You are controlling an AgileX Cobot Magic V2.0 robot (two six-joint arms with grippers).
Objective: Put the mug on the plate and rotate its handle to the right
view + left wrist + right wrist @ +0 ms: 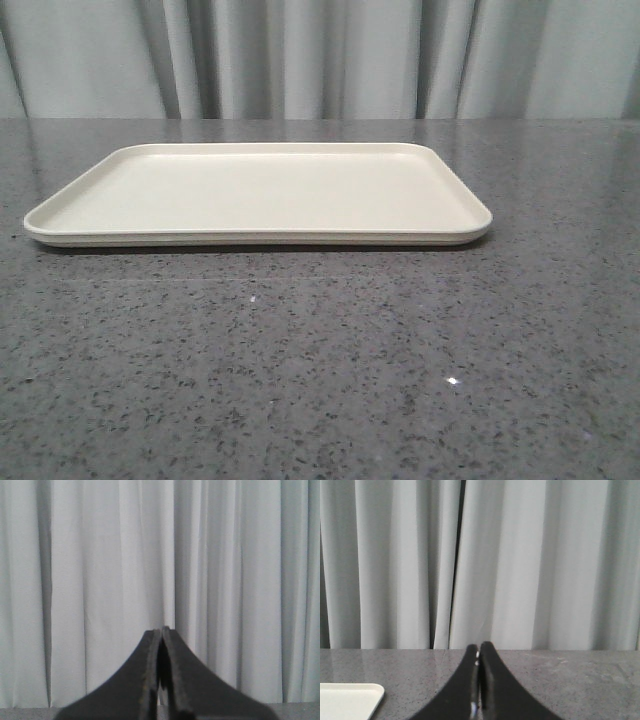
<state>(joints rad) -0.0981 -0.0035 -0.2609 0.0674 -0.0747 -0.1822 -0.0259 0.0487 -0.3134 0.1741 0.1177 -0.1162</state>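
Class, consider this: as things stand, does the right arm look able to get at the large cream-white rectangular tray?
Probably yes: the cream-white rectangular tray lies bare on the grey speckled table, nothing blocking. The right gripper is shut.

Looks like a staged test setup rather than anyone's home: a polished grey speckled stone table (320, 380) fills the lower frame, pale grey curtains (320, 55) hang in folds across the whole top, and just one cream tray (120, 228) sits mid-frame.
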